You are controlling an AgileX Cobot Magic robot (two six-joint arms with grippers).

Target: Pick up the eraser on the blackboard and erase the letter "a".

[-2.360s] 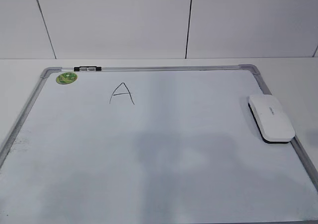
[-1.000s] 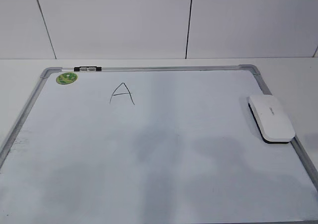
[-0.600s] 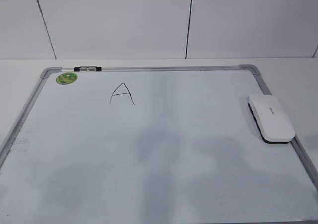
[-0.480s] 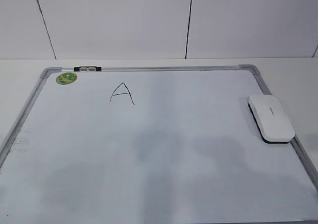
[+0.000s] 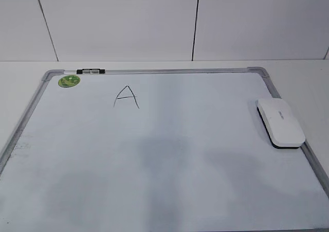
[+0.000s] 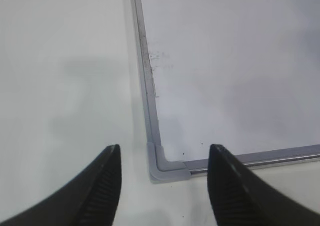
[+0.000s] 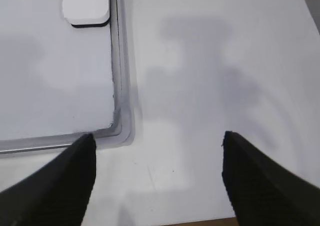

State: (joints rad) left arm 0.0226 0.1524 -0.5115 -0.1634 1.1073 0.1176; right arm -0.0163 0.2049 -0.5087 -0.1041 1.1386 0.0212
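The blackboard (image 5: 169, 155), a white dry-erase board with a grey frame, lies flat on the table. The white eraser (image 5: 280, 122) rests on its right edge; its near end shows in the right wrist view (image 7: 86, 4). A thin angular capital "A" (image 5: 126, 96) is written at the upper left. No rounded lowercase "a" shows anywhere. My left gripper (image 6: 164, 156) is open and empty above the board's near left corner (image 6: 167, 168). My right gripper (image 7: 158, 138) is open and empty above the table, just right of the near right corner (image 7: 122, 128). Neither gripper shows in the exterior view.
A round green sticker (image 5: 69, 81) and a small black-and-white clip (image 5: 90, 71) sit at the board's far left. White table surrounds the board on both sides (image 6: 65, 85) (image 7: 210, 75). A white panelled wall (image 5: 154, 21) stands behind. The table's front edge (image 7: 210, 222) lies under my right gripper.
Only the faint shadows on the board's lower half have shifted. The eraser and the board have not moved.
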